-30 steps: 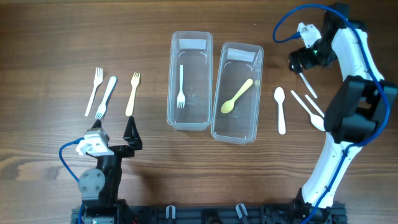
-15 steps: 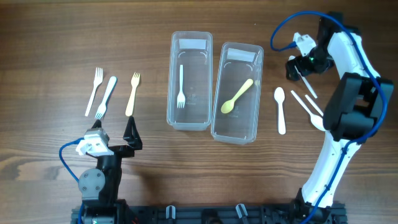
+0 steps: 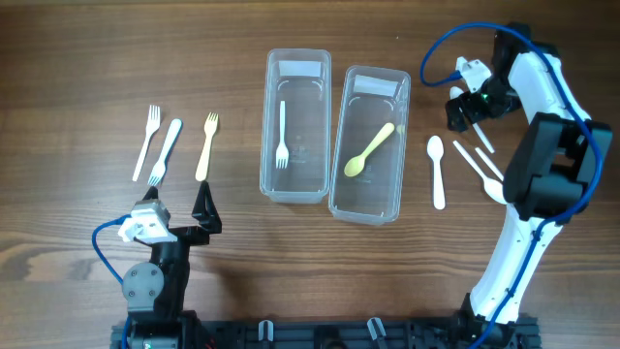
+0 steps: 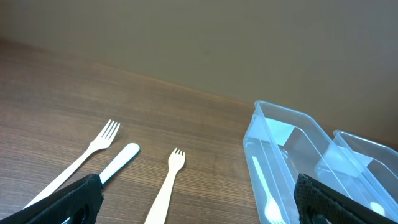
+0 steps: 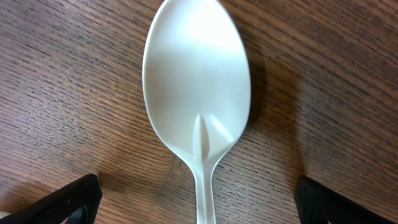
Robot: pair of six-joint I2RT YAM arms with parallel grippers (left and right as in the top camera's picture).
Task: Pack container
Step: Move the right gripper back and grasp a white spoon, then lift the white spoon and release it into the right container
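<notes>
Overhead shows a long clear plastic box [image 3: 374,190] with a yellow plastic spoon [image 3: 369,149] lying inside it. Just to the right of that box, the right gripper [image 3: 463,107] hangs over a white plastic spoon [image 5: 196,87]. Its fingers [image 5: 62,200] are spread wide, not touching the spoon. Far left of the box, the left gripper [image 3: 177,215] is spread wide too, holding nothing

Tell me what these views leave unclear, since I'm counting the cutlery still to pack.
Overhead: the right arm covers the ends of the loose white spoons beside it, so their count is unsure.
Right wrist: the handle of the spoon runs off the bottom edge.
Left wrist: the right container is cut off by the frame edge.
</notes>
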